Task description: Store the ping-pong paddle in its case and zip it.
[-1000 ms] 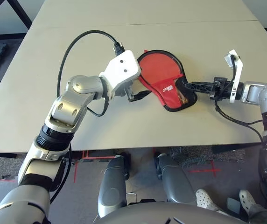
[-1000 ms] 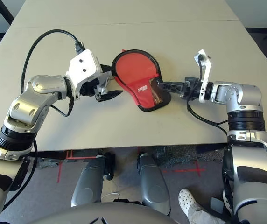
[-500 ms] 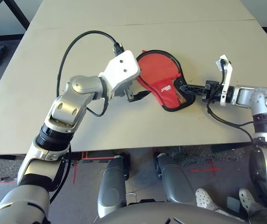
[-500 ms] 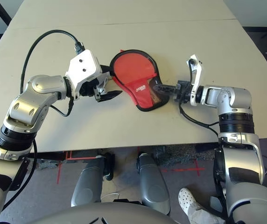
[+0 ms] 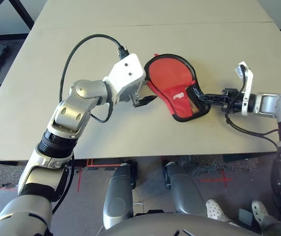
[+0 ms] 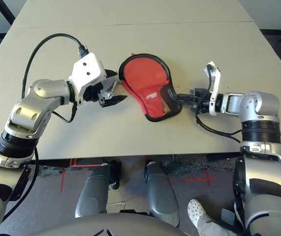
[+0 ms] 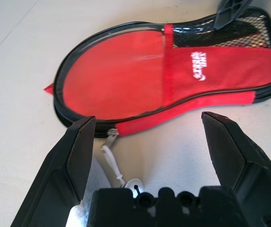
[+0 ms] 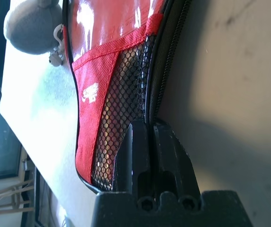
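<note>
The case (image 5: pixel 176 89) lies flat near the middle of the table (image 5: pixel 130 19), between our two arms, its round end toward our left arm and its narrow handle end toward our right. We see its red face, black piping along the edge, a white logo (image 7: pixel 198 65) on the red band and a mesh pocket (image 8: pixel 121 113) at the narrow end. The paddle itself we cannot make out; whether it is inside the case we cannot tell.

Our left gripper (image 7: pixel 149 142) sits just beside the round end with its fingers spread wide and holding nothing. Between those fingers, a silver zip pull (image 7: pixel 112 136) with a white cord hangs at the case's edge.

Our right gripper (image 8: pixel 148 132) has its fingers pressed together at the narrow end's black edge, right by the mesh; whether they pinch the fabric we cannot tell.
</note>
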Available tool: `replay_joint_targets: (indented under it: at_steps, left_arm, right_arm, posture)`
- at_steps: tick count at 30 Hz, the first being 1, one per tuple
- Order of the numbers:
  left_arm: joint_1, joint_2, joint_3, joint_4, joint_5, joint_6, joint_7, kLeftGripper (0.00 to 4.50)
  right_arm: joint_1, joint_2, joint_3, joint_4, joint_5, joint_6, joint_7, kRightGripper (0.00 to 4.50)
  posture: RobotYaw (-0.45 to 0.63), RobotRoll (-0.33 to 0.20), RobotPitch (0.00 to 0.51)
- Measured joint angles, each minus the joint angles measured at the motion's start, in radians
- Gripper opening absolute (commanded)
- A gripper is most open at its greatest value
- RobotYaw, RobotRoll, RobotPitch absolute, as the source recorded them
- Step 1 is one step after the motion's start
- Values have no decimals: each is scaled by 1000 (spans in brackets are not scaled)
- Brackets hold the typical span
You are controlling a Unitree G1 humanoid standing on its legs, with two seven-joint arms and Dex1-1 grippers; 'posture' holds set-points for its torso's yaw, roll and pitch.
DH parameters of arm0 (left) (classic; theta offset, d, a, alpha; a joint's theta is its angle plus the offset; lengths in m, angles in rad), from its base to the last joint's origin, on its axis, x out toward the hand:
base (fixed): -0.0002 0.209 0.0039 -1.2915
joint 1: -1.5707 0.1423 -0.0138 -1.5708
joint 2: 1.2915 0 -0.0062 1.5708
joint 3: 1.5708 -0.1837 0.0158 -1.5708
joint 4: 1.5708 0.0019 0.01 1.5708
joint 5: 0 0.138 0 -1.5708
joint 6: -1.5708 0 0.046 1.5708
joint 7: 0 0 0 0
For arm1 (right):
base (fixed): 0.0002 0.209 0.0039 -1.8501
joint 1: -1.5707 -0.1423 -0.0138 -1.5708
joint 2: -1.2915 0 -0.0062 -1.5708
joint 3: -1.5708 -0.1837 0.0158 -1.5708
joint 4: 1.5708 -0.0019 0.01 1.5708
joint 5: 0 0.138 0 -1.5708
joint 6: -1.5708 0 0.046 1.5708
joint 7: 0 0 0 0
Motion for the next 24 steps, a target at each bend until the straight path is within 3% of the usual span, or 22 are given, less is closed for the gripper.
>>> replay_joint_targets:
  at_steps: [5,10,17,24]
  left_arm:
    - [-1,-1,4,5,0,-8,0,4500]
    - [-1,-6,6,18,0,-15,1,4500]
    - [-1,-10,6,34,0,-22,1,4500]
    - [-1,-10,6,35,0,-26,1,4500]
  right_arm:
    - [92,-23,-47,-124,68,103,-7,43]
    - [175,19,-115,-254,124,195,-59,43]
    - [196,79,-180,-326,166,269,-137,43]
    - [217,78,-179,-354,222,277,-171,43]
  posture:
    - [14,0,243]
    - [4,0,246]
    - [4,0,246]
    - [15,0,245]
